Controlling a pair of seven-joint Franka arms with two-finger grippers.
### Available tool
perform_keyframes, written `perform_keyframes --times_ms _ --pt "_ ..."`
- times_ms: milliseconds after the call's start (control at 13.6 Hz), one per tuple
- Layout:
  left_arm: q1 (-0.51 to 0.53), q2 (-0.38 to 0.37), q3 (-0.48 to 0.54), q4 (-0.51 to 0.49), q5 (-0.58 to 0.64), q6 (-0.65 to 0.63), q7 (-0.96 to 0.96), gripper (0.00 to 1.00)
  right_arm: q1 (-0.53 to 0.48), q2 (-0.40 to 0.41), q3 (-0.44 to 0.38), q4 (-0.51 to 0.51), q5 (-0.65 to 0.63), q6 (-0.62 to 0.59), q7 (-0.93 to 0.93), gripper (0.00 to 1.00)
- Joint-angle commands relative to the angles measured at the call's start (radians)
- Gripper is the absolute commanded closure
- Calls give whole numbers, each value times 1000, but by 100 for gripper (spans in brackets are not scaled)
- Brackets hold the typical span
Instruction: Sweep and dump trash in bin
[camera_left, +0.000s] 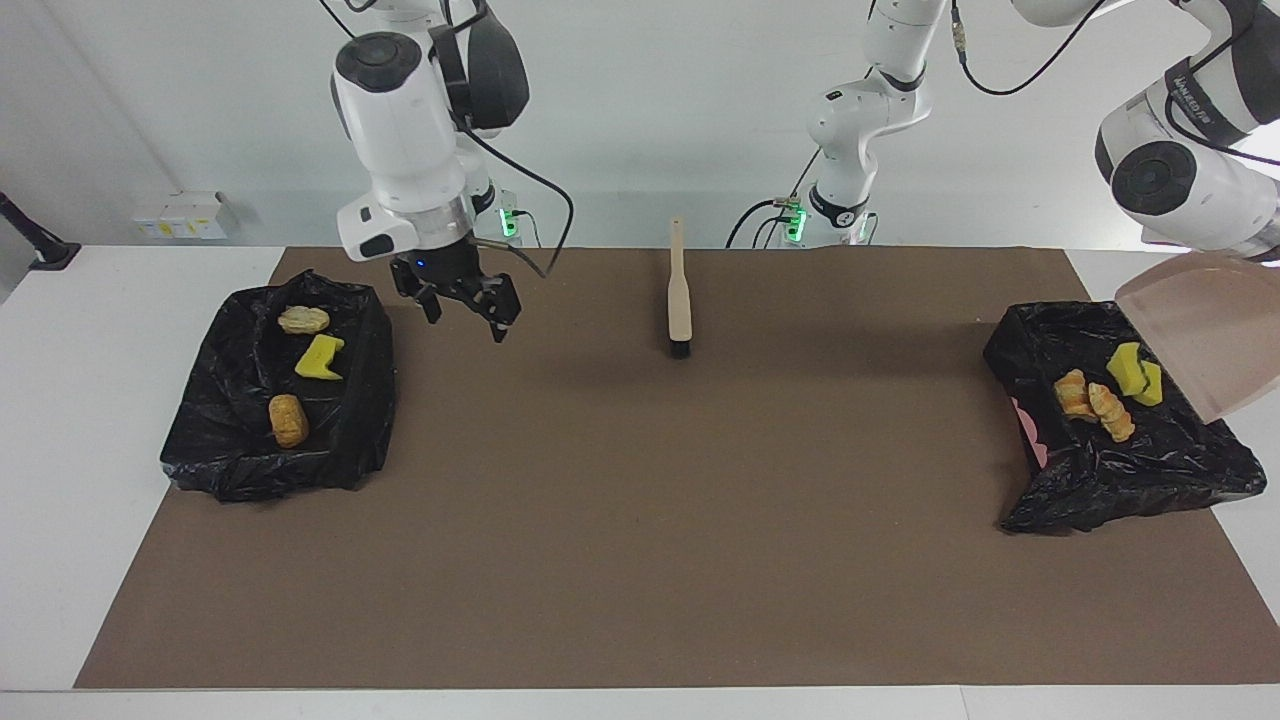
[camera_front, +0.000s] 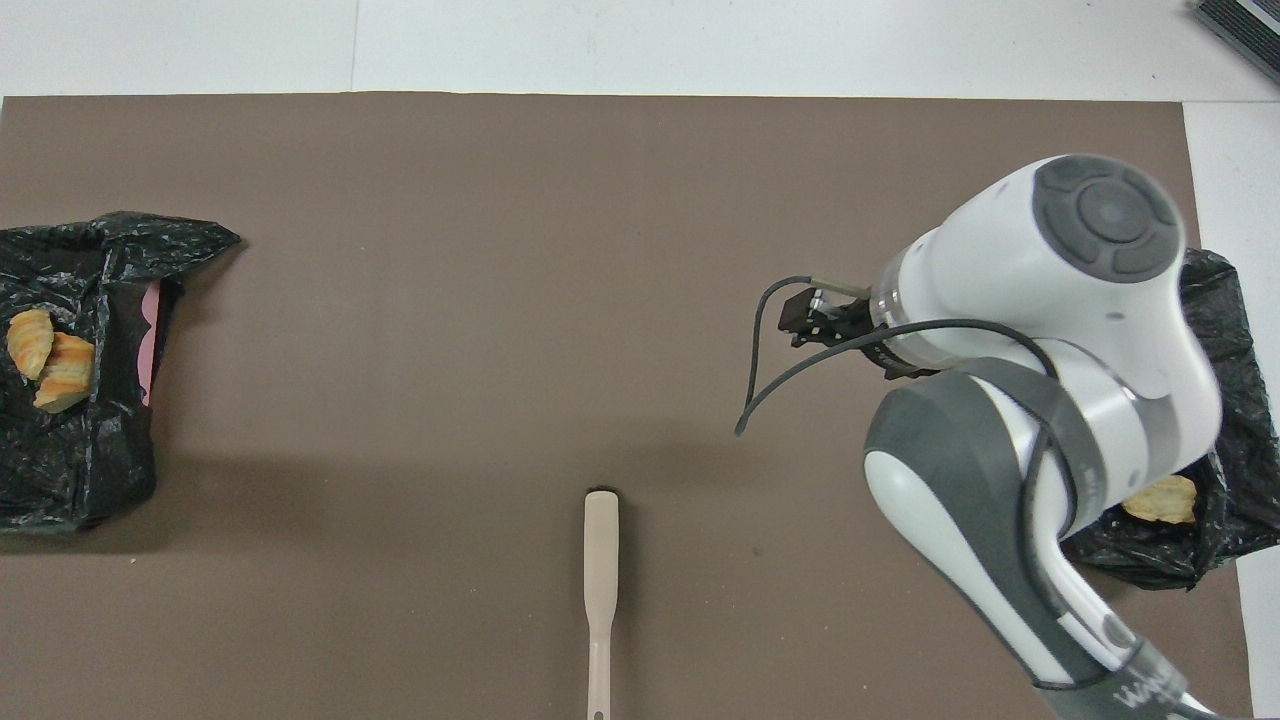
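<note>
Facing view, dustpan (camera_left: 1195, 330) tipped over bin (camera_left: 1120, 450), trash (camera_left: 1100, 395) inside, grip apparently hidden

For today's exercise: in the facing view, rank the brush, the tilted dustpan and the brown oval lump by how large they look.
1. Dustpan, though it is raised and partly cut off at the edge.
2. Brush, long but thin.
3. Brown oval lump, clearly smallest.

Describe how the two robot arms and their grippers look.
Both arms are glossy white with dark grey joint caps and bands; green lights glow at their bases. The right gripper is small and black under a white wrist, with a black cable looping beside it. Black cables also trail along the left arm, which carries grey lettering.
</note>
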Motion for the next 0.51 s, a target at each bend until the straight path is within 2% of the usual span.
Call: perform_keyframes --times_ms 0,220,440 --pt "-59 -37 11 -37 23 -71 -53 100 32 -44 -68 80 10 -148 -101 0" --pt "-151 -37 8 -34 -15 -157 -111 100 106 -114 -169 101 57 -245 -106 0" --pt "-248 -37 8 -29 -177 -233 -255 100 234 -164 -330 101 79 -303 -106 0"
